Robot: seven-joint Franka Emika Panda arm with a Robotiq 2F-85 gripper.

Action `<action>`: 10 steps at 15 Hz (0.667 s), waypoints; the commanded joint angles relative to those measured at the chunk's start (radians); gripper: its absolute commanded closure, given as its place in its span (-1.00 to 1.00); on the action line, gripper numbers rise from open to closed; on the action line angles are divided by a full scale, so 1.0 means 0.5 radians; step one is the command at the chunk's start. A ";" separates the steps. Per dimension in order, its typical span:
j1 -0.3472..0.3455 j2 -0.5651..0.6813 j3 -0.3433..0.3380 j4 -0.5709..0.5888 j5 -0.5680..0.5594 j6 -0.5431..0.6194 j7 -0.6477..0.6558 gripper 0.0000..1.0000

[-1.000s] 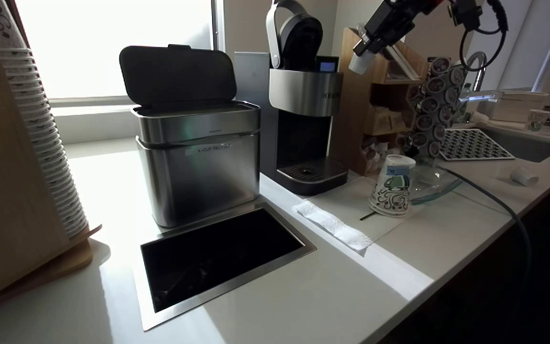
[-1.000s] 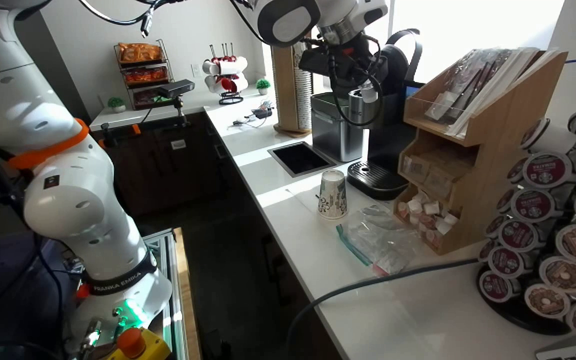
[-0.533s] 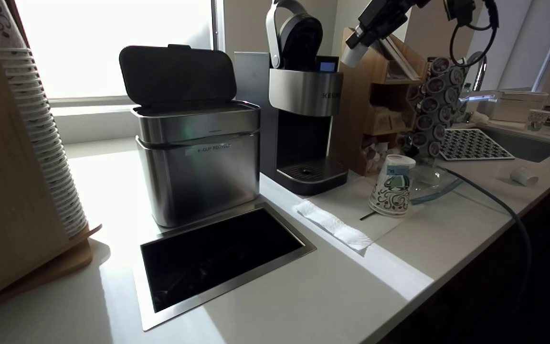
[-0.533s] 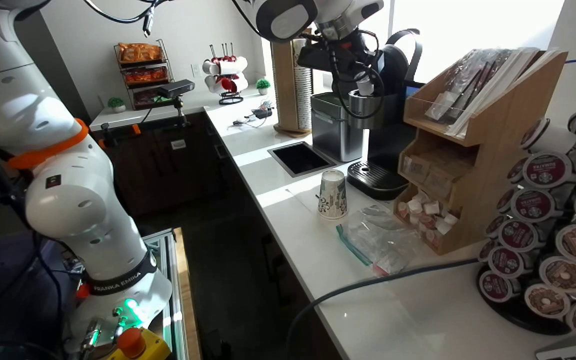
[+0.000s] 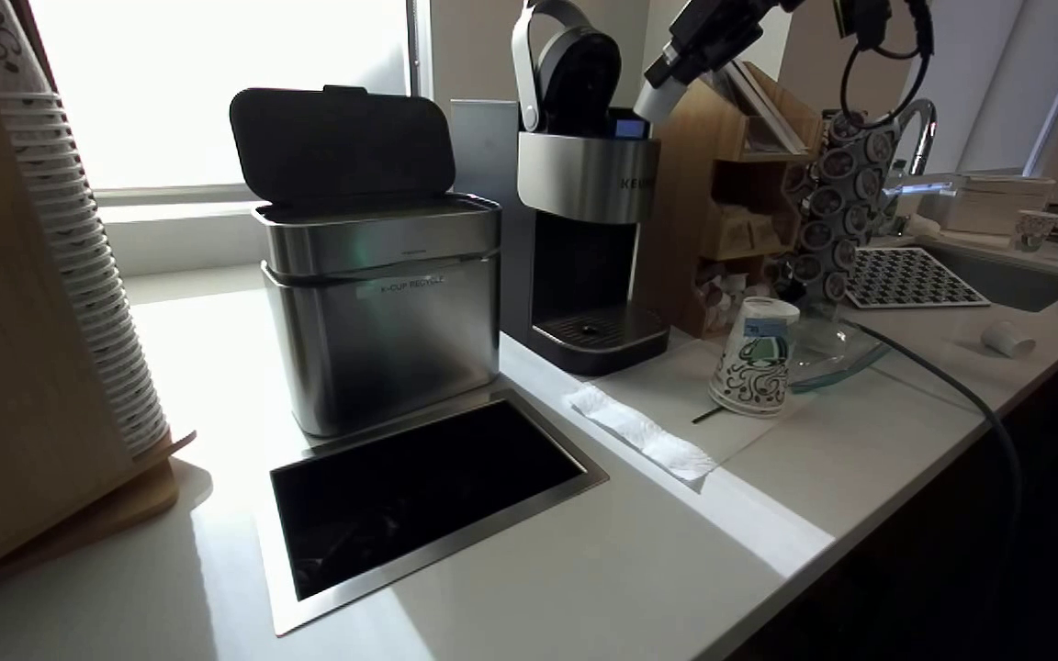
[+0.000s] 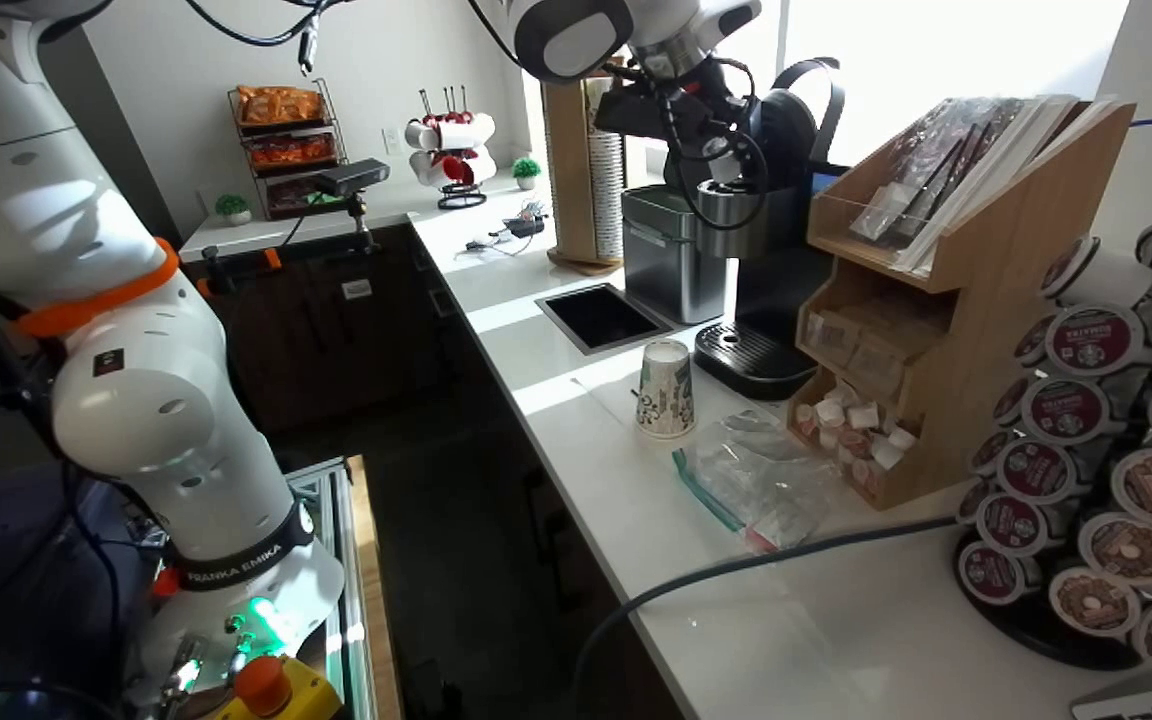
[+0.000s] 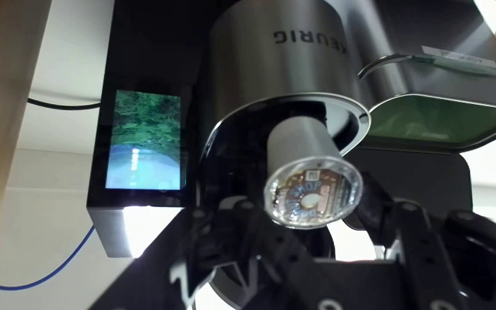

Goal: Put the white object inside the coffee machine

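The white object is a coffee pod (image 5: 659, 99) with a printed foil lid; it also shows in the wrist view (image 7: 298, 140) and in an exterior view (image 6: 726, 163). My gripper (image 5: 665, 72) is shut on it near the lid and holds it tilted, closed end down; its fingers flank the pod in the wrist view (image 7: 317, 206). The silver coffee machine (image 5: 584, 179), also in the wrist view (image 7: 282, 56), has its black head (image 5: 577, 83) raised. In the wrist view the pod overlaps the machine's round open top; whether it touches is unclear.
A steel bin (image 5: 391, 340) with raised lid stands beside the machine. A wooden organizer (image 6: 1026, 330) stands on its other side, near a pod rack (image 6: 1086, 470). An upside-down paper cup (image 5: 749, 367) and a plastic bag (image 6: 761, 475) lie in front. The machine's display (image 7: 144, 142) is close by.
My gripper has carried the pod toward the coffee machine's top, leftward in both exterior views. The pod now overlaps the display's edge in an exterior view. The machine has not moved.
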 commanded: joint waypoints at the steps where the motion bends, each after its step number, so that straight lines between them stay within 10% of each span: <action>1: -0.009 0.085 0.032 0.061 0.048 0.039 -0.067 0.42; 10: -0.002 0.228 0.078 0.207 0.023 0.086 -0.074 0.42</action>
